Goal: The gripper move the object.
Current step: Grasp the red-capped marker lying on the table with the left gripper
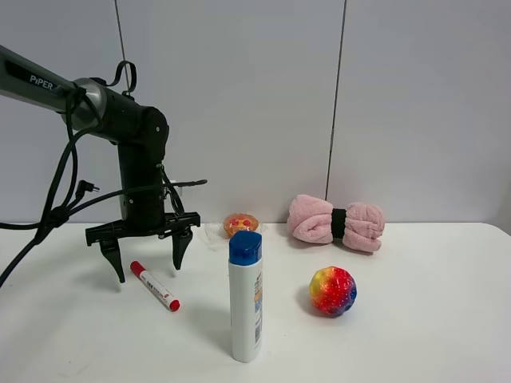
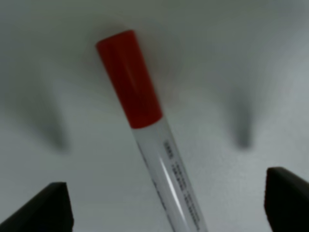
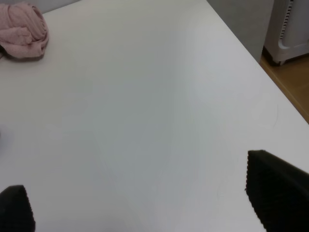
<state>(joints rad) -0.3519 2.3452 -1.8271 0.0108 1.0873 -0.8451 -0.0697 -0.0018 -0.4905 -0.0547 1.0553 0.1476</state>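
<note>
The object is a slim white marker pen (image 1: 154,286) with a red cap, lying flat on the white table (image 1: 415,335) at the left. My left gripper (image 1: 149,271) is open and hangs straight down over the pen's capped end, one finger on each side, tips just above the table. In the left wrist view the pen (image 2: 159,154) lies slanted between the two black fingertips (image 2: 41,210), untouched. My right gripper (image 3: 145,203) is open and empty over bare table; it is out of the exterior view.
A tall white blue-capped bottle (image 1: 245,295) stands right of the pen. A rainbow ball (image 1: 333,290) lies further right. A pink rolled towel (image 1: 336,223) and a small dish (image 1: 240,224) sit at the back. The table's edge (image 3: 251,53) is near my right gripper.
</note>
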